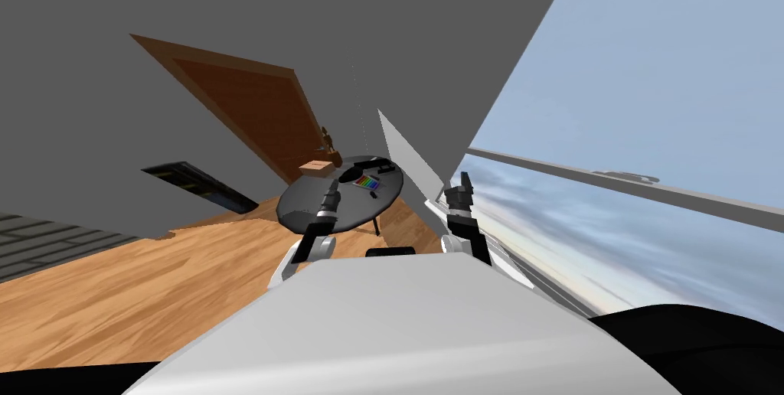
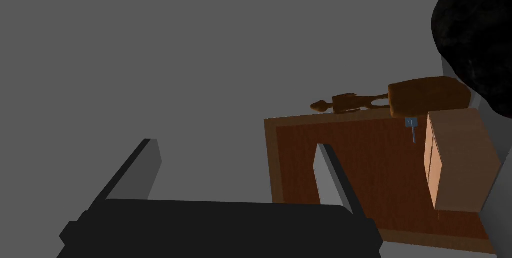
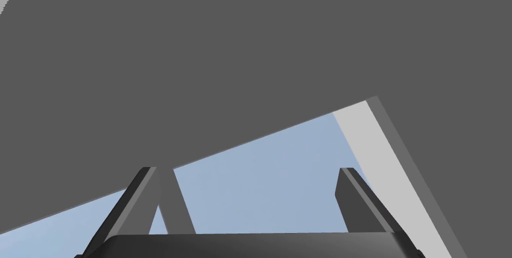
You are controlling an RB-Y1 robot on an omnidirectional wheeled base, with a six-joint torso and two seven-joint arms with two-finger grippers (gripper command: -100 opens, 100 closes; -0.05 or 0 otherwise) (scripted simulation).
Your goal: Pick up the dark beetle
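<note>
Beetle (image 1: 373, 194), as far as I can make out, is the small dark speck on the round dark bench (image 1: 306, 210), just beside the rainbow-striped block (image 1: 369, 182) on the side nearer me. It is too small for me to tell its long axis or which way it points.

My left hand (image 1: 332, 193) hangs over the near left part of the bench, apart from the speck, with bare top between them. In its wrist view the left hand (image 2: 237, 145) has its fingers (image 2: 151, 162) spread wide with nothing between them, and it looks toward a tan box (image 2: 460, 160), a wooden figure (image 2: 350, 103) and a brown door (image 2: 350, 170).

The box (image 1: 318, 167) sits at the bench's far left rim, with a flat dark thing (image 1: 369, 162) further along that far rim. The bench's near half is mostly bare. Wood floor (image 1: 153, 283) lies open to the left; on the right a wall runs close by the rim.

My right hand (image 1: 462, 181) is raised off the bench's right side, fingers wide apart (image 3: 247, 170) and holding nothing.
</note>
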